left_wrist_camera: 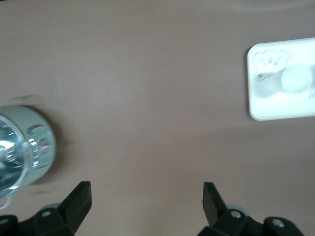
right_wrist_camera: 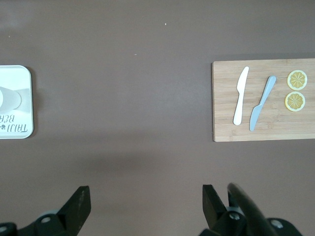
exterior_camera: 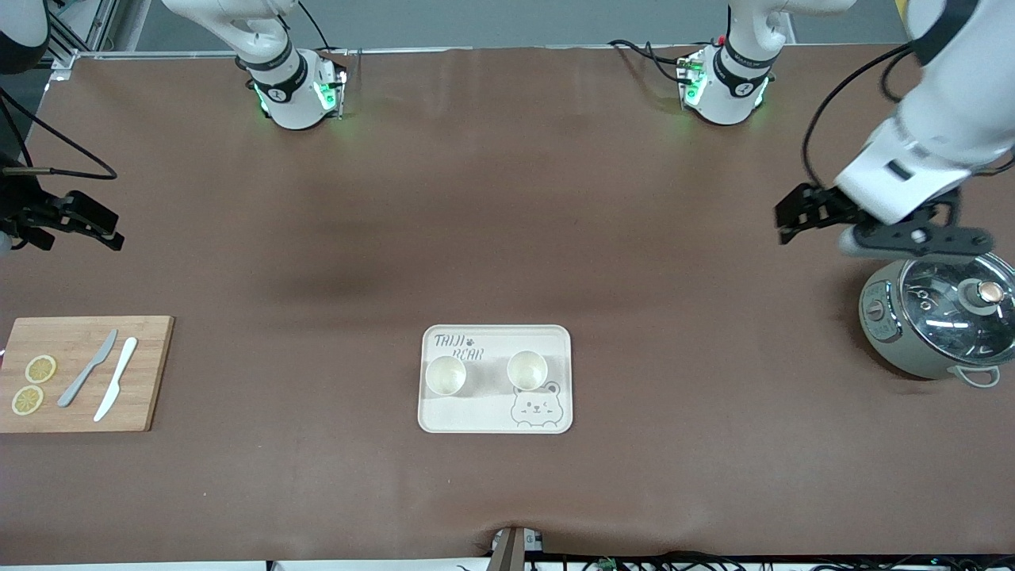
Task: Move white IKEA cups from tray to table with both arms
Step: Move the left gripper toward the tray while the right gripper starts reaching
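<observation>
Two white IKEA cups stand upright side by side on the cream bear-print tray (exterior_camera: 460,414) in the middle of the table: one (exterior_camera: 446,375) toward the right arm's end, the other (exterior_camera: 526,369) toward the left arm's end. My left gripper (exterior_camera: 785,224) is open and empty over bare table beside the pot; its wrist view (left_wrist_camera: 146,194) shows the tray (left_wrist_camera: 275,112) with one cup (left_wrist_camera: 297,78). My right gripper (exterior_camera: 113,230) is open and empty over bare table at the right arm's end; its wrist view (right_wrist_camera: 146,196) shows the tray's edge (right_wrist_camera: 19,130).
A grey pot with a glass lid (exterior_camera: 936,317) stands at the left arm's end. A wooden cutting board (exterior_camera: 151,373) with two knives (exterior_camera: 87,369) and two lemon slices (exterior_camera: 40,368) lies at the right arm's end. Brown tabletop surrounds the tray.
</observation>
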Motion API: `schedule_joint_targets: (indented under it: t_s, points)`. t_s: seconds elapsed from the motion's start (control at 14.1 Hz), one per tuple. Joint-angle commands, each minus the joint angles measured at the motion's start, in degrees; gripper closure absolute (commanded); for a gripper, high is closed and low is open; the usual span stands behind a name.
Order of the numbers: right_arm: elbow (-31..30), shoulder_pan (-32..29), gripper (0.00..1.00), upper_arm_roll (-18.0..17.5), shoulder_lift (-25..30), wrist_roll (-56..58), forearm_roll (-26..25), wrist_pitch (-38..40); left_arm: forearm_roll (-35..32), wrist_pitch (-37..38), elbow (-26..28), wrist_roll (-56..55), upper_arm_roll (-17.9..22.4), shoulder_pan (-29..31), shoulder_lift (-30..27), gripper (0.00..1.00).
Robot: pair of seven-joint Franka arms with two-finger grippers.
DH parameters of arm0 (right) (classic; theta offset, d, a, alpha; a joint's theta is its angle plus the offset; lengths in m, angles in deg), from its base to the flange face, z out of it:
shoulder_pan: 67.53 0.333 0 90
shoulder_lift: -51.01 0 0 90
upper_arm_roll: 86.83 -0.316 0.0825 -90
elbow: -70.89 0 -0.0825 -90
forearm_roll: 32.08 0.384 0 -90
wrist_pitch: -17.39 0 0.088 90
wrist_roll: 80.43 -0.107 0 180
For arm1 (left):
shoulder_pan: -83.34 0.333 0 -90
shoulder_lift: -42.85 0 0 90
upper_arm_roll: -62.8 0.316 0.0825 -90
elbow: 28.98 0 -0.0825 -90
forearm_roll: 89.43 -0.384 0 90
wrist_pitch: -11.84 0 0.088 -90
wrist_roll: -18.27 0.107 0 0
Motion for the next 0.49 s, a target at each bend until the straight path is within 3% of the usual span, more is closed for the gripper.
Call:
schedule_joint_targets:
  t_s: [0.0,0.21,0.42]
  points:
    - [0.4,0.2,0.0,-0.1,-3.3,0.2,1.0,-1.3,0.0,0.1,-10.2,-5.3,-0.1,-4.3,11.2,0.0]
    - [0.4,1.6,0.0,-0.2,-6.9,-0.5,1.9,-4.1,0.2,-4.0,-14.8,-9.3,-0.4,-7.9,18.1,0.0]
    - [1.0,4.1,0.0,-0.2,-11.1,-2.6,7.6,-8.8,0.3,-7.6,-19.9,-13.2,-0.5,-11.1,26.4,0.0]
